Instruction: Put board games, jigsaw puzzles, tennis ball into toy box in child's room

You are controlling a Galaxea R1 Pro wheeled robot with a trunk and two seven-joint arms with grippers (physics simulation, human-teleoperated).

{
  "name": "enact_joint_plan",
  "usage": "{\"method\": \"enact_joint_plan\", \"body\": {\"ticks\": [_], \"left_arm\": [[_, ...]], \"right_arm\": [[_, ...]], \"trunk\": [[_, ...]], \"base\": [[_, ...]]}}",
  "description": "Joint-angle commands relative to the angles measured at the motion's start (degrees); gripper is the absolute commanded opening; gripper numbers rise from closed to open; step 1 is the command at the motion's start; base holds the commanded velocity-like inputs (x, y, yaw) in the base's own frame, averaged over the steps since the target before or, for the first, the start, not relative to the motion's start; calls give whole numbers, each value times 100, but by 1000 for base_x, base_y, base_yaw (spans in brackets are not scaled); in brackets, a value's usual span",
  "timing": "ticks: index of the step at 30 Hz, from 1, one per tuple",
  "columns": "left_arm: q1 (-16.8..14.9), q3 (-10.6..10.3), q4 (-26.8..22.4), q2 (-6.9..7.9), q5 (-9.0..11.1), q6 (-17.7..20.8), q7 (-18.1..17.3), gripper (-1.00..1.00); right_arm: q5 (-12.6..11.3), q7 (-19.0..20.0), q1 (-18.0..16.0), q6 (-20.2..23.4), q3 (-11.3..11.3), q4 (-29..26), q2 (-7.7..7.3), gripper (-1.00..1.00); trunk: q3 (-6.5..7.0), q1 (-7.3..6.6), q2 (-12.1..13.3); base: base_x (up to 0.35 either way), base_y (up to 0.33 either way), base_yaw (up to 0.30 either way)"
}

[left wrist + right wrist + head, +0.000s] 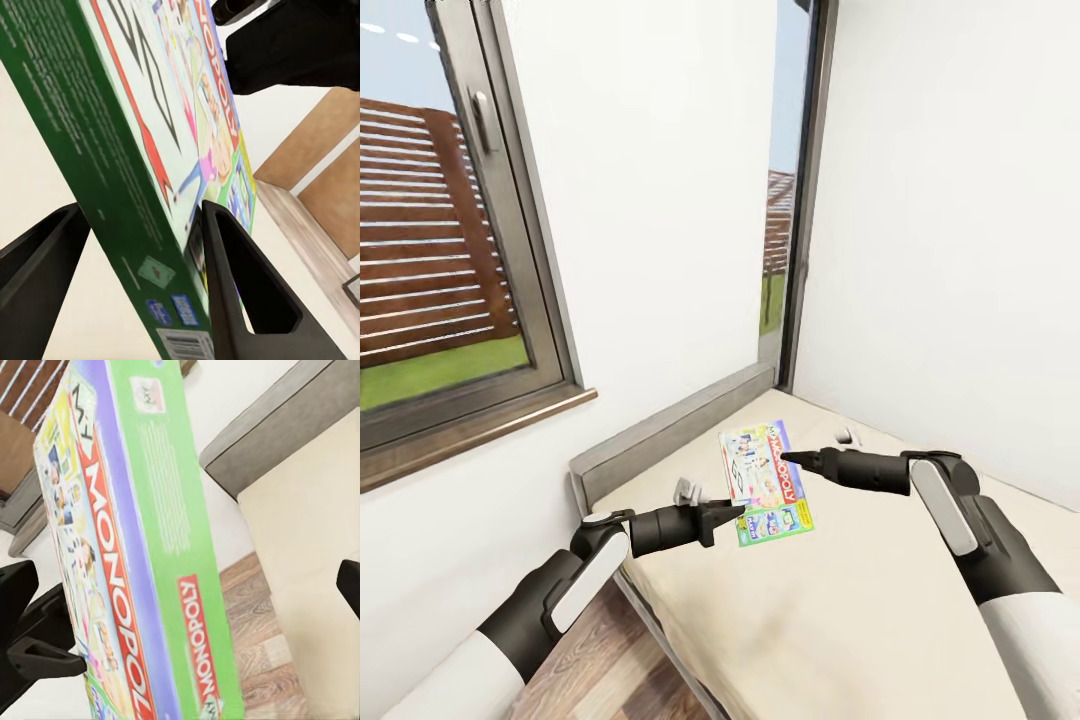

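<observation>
A Monopoly board game (765, 485), a flat box with a colourful lid and green sides, hangs tilted on edge above the bed (840, 610). My left gripper (732, 513) is shut on its lower left edge. In the left wrist view both fingers (240, 292) press the board game (142, 150), one on each side. My right gripper (792, 458) meets the box's upper right edge. In the right wrist view the board game (142, 555) stands between its widely spread fingers, and one fingertip (349, 585) is well clear of the box. No other toy or the toy box is in view.
The beige mattress fills the corner, with a grey bed frame (660, 430) against the white wall. A large window (450, 250) is at the left and a narrow one (780, 250) in the corner. Wooden floor (600, 650) lies beside the bed.
</observation>
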Motion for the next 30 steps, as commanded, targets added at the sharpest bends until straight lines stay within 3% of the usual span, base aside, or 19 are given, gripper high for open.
{"method": "enact_joint_plan", "body": {"ticks": [1,12,25,26,30], "left_arm": [[-7,-10,-4,4,40,37,27,-100],[-5,-10,-4,3,37,33,32,-100],[-5,-4,-4,3,32,29,37,-100],[-5,-5,-4,3,32,29,38,-100],[-5,-5,-2,3,32,29,40,-100]], "right_arm": [[38,41,-20,9,60,41,8,100],[44,37,-68,9,312,166,133,100],[54,34,-77,9,380,193,224,100],[55,34,-77,9,393,194,226,-100],[53,34,-78,9,454,194,227,-100]], "trunk": [[12,-23,38],[209,-264,479],[209,-264,479],[209,-264,479],[209,-264,479]], "base": [[0,0,0],[0,0,0],[0,0,0],[0,0,0],[0,0,0]]}}
